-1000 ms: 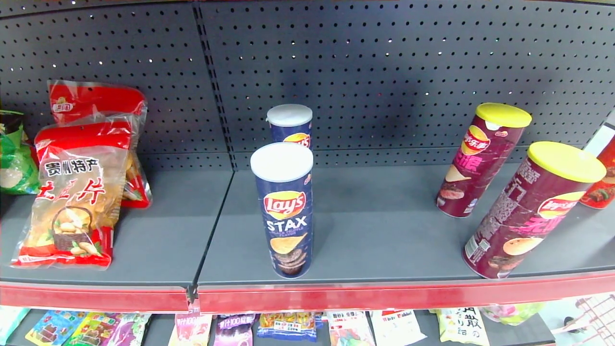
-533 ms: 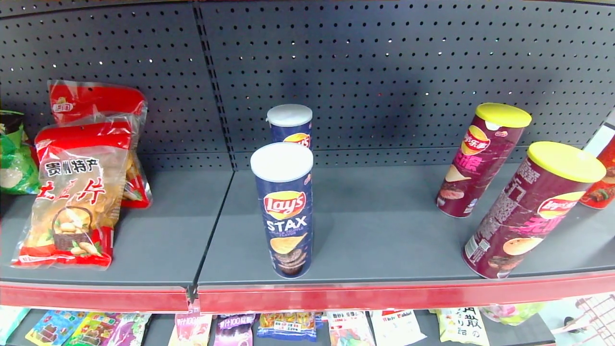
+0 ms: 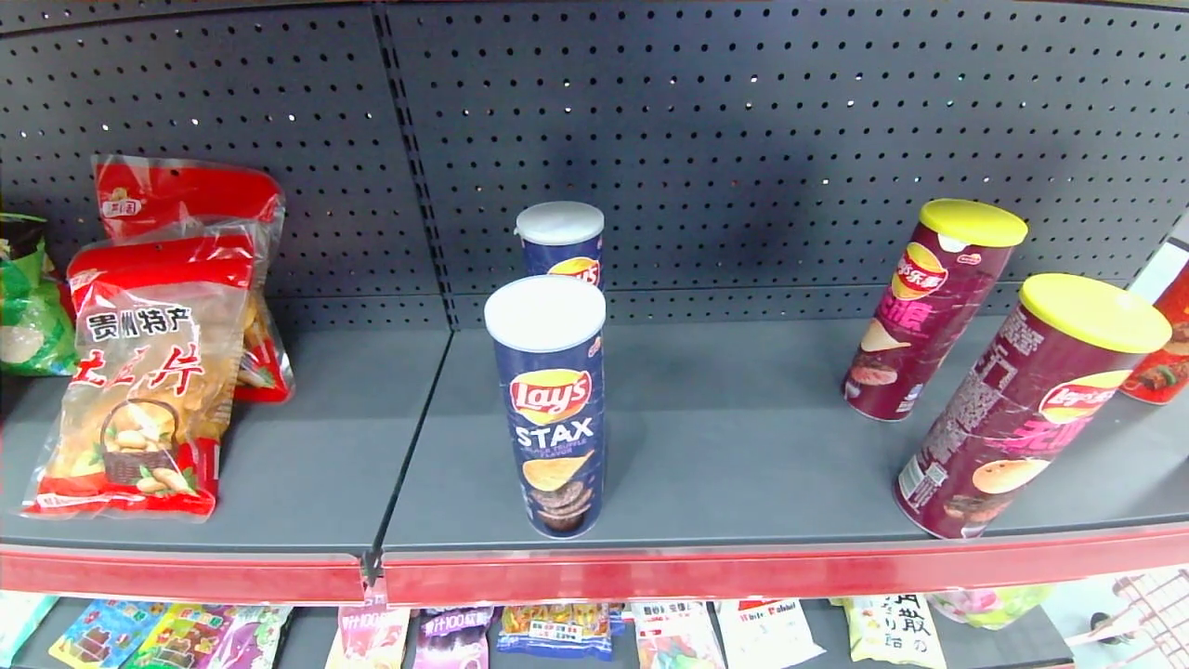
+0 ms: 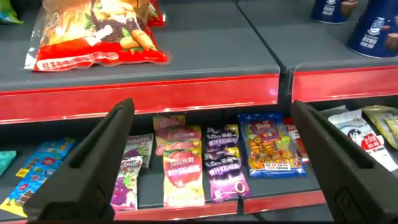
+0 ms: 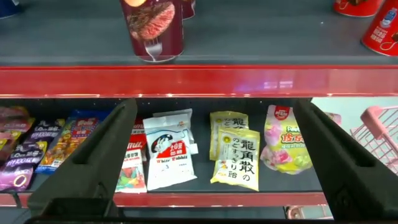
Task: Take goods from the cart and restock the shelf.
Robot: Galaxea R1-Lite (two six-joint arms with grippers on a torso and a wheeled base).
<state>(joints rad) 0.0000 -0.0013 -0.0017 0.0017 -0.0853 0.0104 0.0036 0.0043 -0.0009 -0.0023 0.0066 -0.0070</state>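
Two blue chip cans (image 3: 550,409) stand one behind the other mid-shelf on the grey shelf (image 3: 743,437). Two maroon cans with yellow lids (image 3: 1026,409) stand to the right, one behind (image 3: 929,311). My left gripper (image 4: 211,168) is open and holds nothing, in front of the red shelf edge (image 4: 155,96) and the snack packets (image 4: 183,162) below. My right gripper (image 5: 211,162) is open and holds nothing, below a maroon can (image 5: 152,28), facing white and yellow packets (image 5: 236,155). A pink cart (image 5: 376,134) shows at the side.
Red bags of potato slices (image 3: 139,372) lean at the shelf's left, with a green bag (image 3: 28,307) beyond them. A red can (image 3: 1161,362) stands at the far right. Bare shelf lies between the blue and maroon cans. A perforated back panel (image 3: 743,139) closes the rear.
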